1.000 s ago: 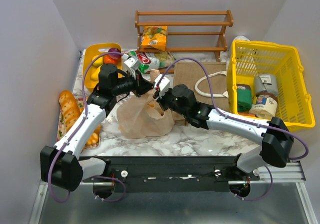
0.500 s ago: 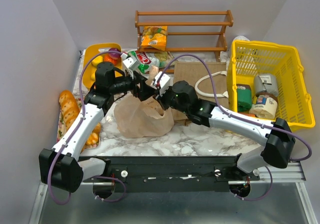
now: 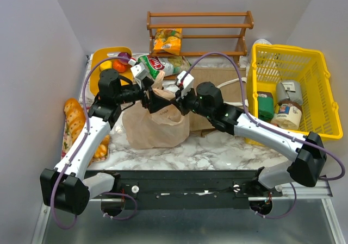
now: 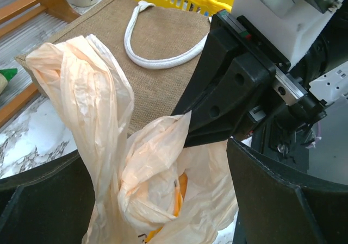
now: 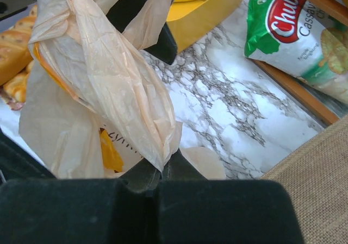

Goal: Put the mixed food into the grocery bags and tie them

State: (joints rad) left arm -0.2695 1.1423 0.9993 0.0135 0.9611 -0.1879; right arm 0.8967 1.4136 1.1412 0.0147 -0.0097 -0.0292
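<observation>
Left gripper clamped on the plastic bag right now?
No, the left wrist view shows the left gripper wide open, the peach plastic bag between its spread fingers.

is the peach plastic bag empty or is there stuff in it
Not empty: an orange-yellow item shows through the peach plastic bag in both wrist views. What it is, cannot tell.

The right pincer (image 5: 159,174) is clamped on a fold of the peach plastic bag (image 5: 103,92). A green snack packet (image 5: 288,32) lies ahead, to its right.
</observation>
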